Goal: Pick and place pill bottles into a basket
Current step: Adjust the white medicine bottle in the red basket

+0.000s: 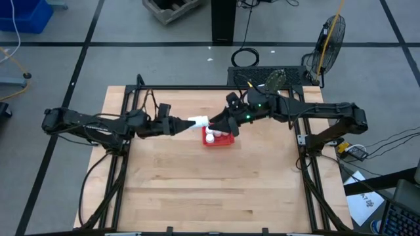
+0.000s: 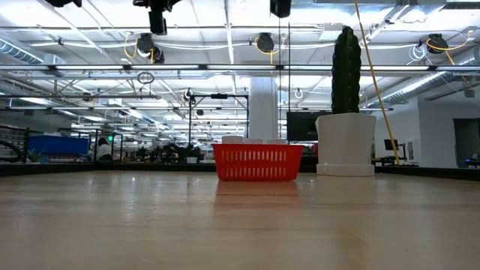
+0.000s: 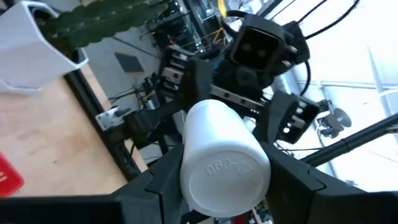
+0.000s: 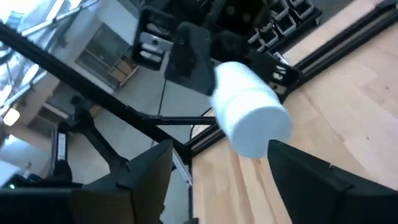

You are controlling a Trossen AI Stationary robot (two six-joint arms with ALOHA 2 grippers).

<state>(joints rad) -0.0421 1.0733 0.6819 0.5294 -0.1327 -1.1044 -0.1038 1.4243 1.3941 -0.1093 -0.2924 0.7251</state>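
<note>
High view: pale wooden tabletop (image 1: 197, 190) on a grey concrete floor.
Left claw (image 1: 186, 124) grips a pill bottle (image 1: 199, 122) lying horizontal, pointing toward the spread right claw (image 1: 220, 122), above the basket (image 1: 218, 139).

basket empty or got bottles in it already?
Not empty. The red basket holds white pill bottles, their caps showing above its rim in the low view. Exact count: cannot tell.
</note>
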